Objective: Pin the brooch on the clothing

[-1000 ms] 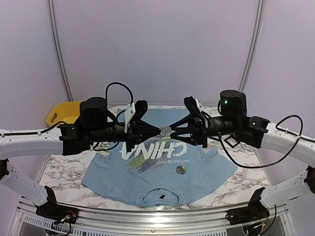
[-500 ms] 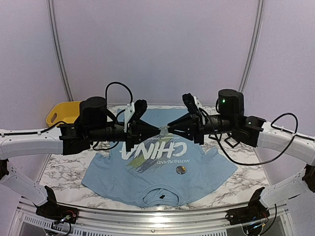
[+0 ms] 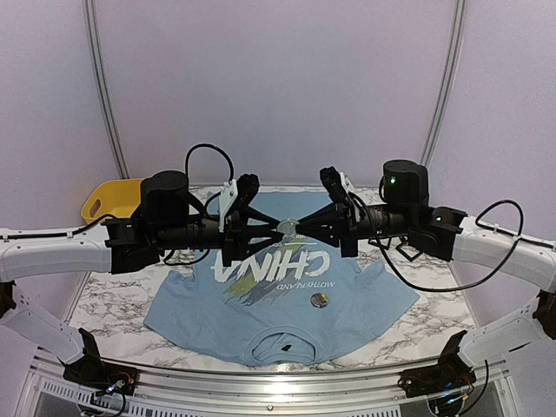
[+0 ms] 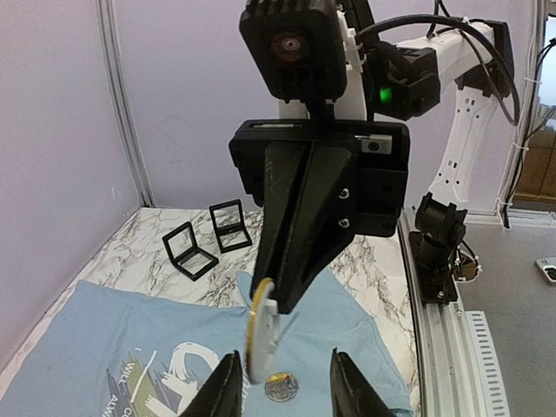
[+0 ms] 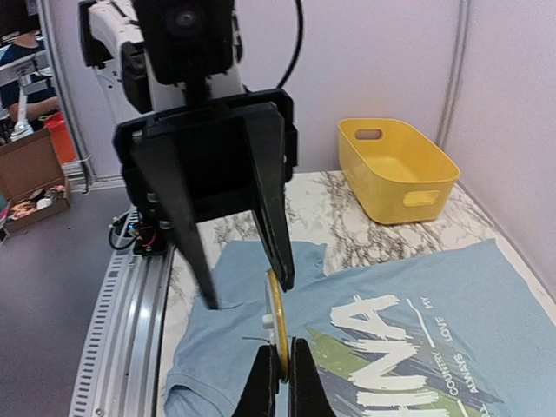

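The light blue T-shirt (image 3: pixel 261 313) lies flat on the marble table, also in the left wrist view (image 4: pixel 104 347) and right wrist view (image 5: pixel 417 287). Both arms meet in mid-air above it. My right gripper (image 3: pixel 300 229) (image 5: pixel 282 345) is shut on a round brooch (image 3: pixel 289 228) (image 5: pixel 276 313) (image 4: pixel 259 334) with a gold rim and white back, held on edge. My left gripper (image 3: pixel 280 228) (image 4: pixel 287 391) is open, its fingers either side of the brooch. A second round brooch (image 3: pixel 320 300) (image 4: pixel 281 387) lies on the shirt.
A yellow basket (image 3: pixel 109 198) (image 5: pixel 395 169) stands at the back left. Two black-framed clear boxes (image 4: pixel 189 252) (image 4: pixel 228 226) sit on the marble beside the shirt's right sleeve. An aluminium rail (image 3: pixel 278 382) runs along the near edge.
My right gripper has closed onto the brooch and shifted slightly left. My left gripper's fingers now stand apart around it. The shirt and the second brooch have not moved.
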Robot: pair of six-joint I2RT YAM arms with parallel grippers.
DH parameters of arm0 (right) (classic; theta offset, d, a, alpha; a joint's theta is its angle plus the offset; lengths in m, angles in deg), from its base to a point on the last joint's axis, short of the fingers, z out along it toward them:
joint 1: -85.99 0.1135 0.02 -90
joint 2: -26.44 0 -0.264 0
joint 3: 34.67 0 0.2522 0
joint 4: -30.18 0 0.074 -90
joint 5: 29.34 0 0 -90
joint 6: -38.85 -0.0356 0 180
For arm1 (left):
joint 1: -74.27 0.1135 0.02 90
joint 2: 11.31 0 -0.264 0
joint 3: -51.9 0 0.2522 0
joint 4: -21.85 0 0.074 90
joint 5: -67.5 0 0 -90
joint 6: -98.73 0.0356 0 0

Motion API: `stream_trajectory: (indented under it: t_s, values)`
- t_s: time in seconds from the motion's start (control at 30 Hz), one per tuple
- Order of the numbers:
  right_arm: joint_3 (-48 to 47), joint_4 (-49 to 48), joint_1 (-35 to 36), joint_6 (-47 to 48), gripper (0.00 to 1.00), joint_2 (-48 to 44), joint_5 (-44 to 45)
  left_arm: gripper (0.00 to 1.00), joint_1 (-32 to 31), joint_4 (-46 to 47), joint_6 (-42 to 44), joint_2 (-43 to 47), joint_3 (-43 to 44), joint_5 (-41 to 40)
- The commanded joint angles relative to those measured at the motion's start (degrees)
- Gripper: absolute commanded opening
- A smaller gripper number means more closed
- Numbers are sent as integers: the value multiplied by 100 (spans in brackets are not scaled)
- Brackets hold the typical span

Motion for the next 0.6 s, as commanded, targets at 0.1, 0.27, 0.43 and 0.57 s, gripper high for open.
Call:
stream_trajectory:
  t_s: [0.1, 0.27, 0.43, 0.57]
  values:
    - [885, -57, 2, 156, 0, 142, 3295, 41, 83, -44, 201, -498, -624, -947]
    - [1803, -1075, 201, 355, 0, 300, 4082, 39, -251, -98, 496, -1465, -586, -1079]
    - [2545, -2089, 202, 675, 0, 520, 4360, 46, -481, -128, 811, -2420, -213, -1299]
    - [2668, -2316, 198, 736, 0, 755, 4186, 51, -627, -181, 1027, -2935, -20, -1510]
